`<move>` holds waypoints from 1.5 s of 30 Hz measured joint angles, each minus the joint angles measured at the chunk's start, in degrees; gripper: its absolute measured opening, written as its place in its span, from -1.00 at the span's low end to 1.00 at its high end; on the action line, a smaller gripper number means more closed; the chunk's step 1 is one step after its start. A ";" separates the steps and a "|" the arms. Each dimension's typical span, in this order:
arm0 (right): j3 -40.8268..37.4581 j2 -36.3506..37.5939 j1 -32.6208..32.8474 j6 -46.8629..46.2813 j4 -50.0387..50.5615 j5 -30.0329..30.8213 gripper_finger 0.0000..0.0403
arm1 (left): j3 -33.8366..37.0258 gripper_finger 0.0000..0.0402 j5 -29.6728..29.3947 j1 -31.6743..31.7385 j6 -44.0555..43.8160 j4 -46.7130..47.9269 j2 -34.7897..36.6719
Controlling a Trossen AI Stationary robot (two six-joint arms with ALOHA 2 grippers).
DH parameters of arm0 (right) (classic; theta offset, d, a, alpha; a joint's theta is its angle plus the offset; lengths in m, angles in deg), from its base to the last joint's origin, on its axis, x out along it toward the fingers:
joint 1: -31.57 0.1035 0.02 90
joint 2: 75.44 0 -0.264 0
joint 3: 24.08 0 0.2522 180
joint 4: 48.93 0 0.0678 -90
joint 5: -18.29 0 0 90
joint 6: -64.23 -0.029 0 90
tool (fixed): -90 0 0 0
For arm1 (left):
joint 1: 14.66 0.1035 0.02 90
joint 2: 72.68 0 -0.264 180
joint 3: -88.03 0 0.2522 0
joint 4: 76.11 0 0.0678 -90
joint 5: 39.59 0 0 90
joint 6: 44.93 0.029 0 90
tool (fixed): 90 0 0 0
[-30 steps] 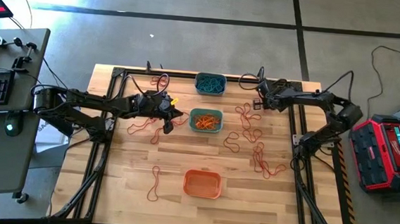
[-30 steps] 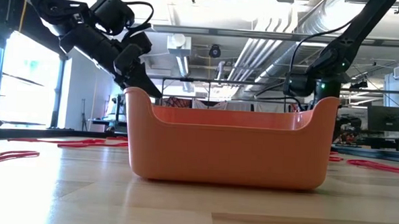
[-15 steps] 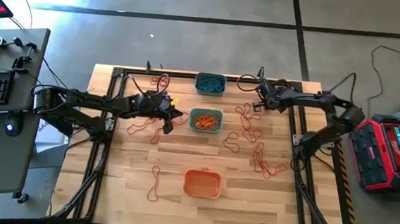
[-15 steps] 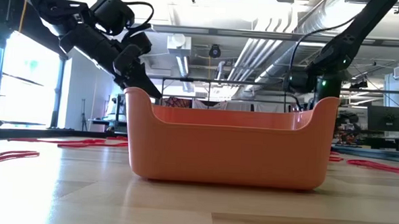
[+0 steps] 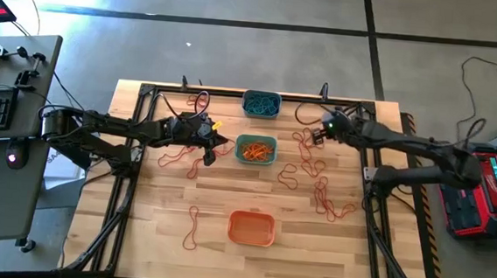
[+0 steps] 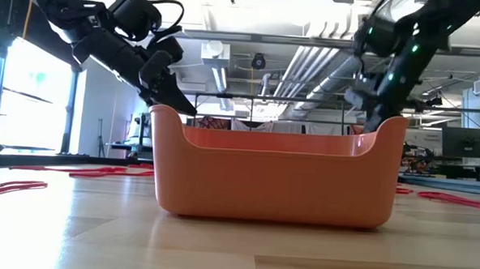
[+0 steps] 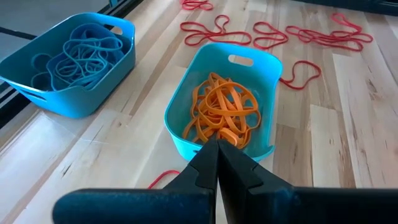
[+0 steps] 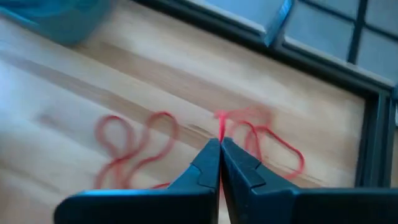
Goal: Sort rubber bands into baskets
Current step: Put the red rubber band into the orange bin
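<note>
Three baskets stand along the table's middle: a grey-blue one (image 5: 261, 104) with blue bands at the far side, a teal-green one (image 5: 256, 149) with orange bands (image 7: 222, 113), and an orange one (image 5: 251, 228) nearest. Red rubber bands (image 5: 319, 192) lie loose on the wood. My left gripper (image 5: 224, 142) is shut and empty, its tips (image 7: 216, 144) just left of the teal-green basket's rim. My right gripper (image 5: 314, 137) is shut on a red rubber band (image 8: 261, 140) at the far right, near the table frame. My right gripper pinches one strand of the red rubber band (image 8: 219, 129) between its two fingertips, coming at it on a slant from above. The strand runs from the tips toward the band's loops, which show against the wood beyond.
More red bands lie left of the teal-green basket (image 5: 184, 156), near the front left (image 5: 192, 227) and beside the right gripper (image 8: 134, 149). The black table frame (image 8: 373, 137) runs close past the right gripper. Cables trail at the far edge (image 5: 197, 96).
My right arm has risen, its elbow swinging toward the table's right edge, and its gripper has gone a little toward the near edge. My left arm has kept still.
</note>
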 joint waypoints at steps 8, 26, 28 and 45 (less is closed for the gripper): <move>0.02 3.40 16.69 -4.45 -2.70 1.09 -1.00 | 0.00 -1.00 0.00 0.00 0.00 -0.08 0.01; 1.16 1.63 47.48 -7.59 -24.50 3.18 -1.00 | 0.01 -1.00 0.06 0.02 -0.42 0.43 0.02; 3.23 -0.63 49.39 -7.38 -24.46 3.50 -1.00 | 0.00 -1.00 0.06 0.02 -0.44 0.59 0.01; 27.11 -23.98 54.16 -3.23 -13.95 -6.44 -1.00 | 0.01 -1.00 0.07 0.02 -0.42 2.07 0.00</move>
